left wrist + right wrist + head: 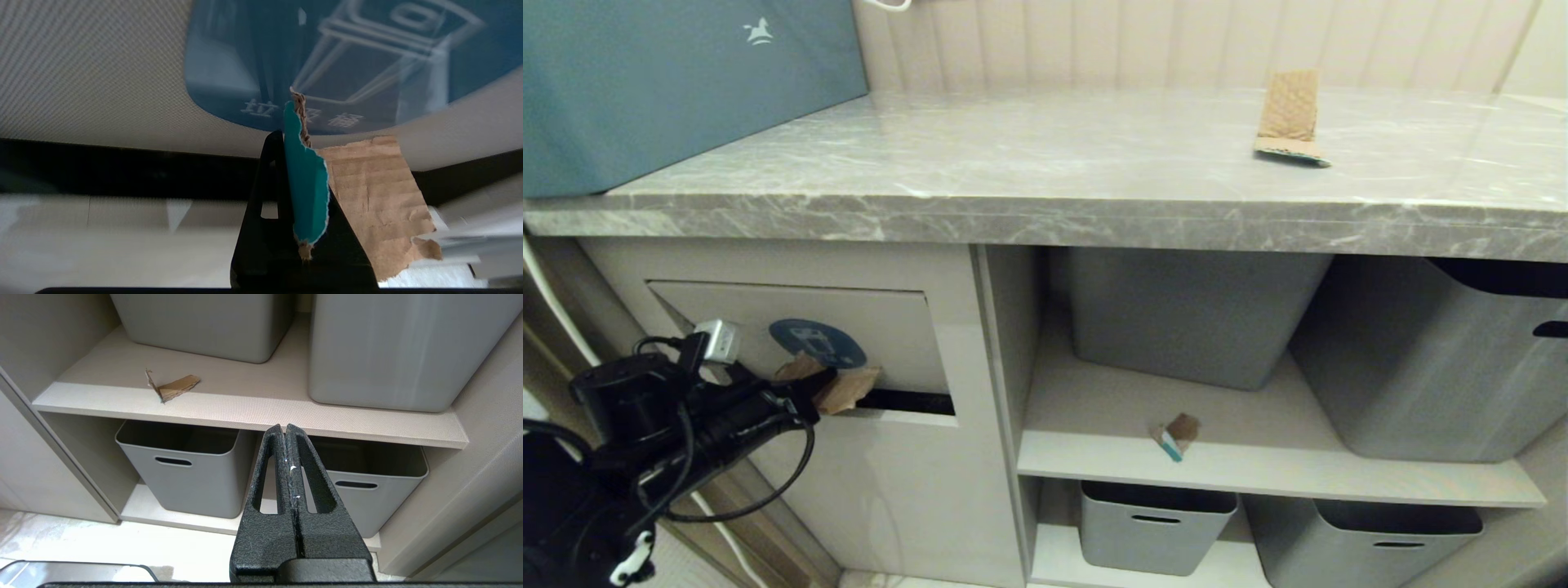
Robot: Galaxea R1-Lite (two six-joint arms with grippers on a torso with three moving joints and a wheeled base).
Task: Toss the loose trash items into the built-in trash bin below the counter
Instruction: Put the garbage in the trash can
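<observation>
Low at the left of the head view, the left gripper (823,390) is seen at the swing flap (792,327) of the built-in trash bin, its jaws clamped on a bent brown cardboard scrap (843,390). In the left wrist view that held scrap (376,196) is shown with one teal face turned edge-on, pinched between the black fingers (265,212), and a dark slot is visible under the flap's lower edge. What lies inside the slot cannot be made out. The blue oval bin-icon sticker (818,342) is partly covered by the scrap in the head view and is cut off in the wrist view, where its small lettering is partly hidden by the scrap.

A second bent cardboard scrap (1289,116) is found on the grey marble counter (1013,163), towards the right, near the back wall. A tiny scrap with a teal edge (1176,435) is lying on the upper shelf (1258,478), in front of the grey storage tubs (1192,314). A teal box (670,82) at the counter's left end is cut off by the frame.

The right gripper (289,457) is absent from the head view; in its own wrist view its jaws are pressed together on nothing, pointed at the shelf front, with lower tubs (179,469) partly hidden behind it.
</observation>
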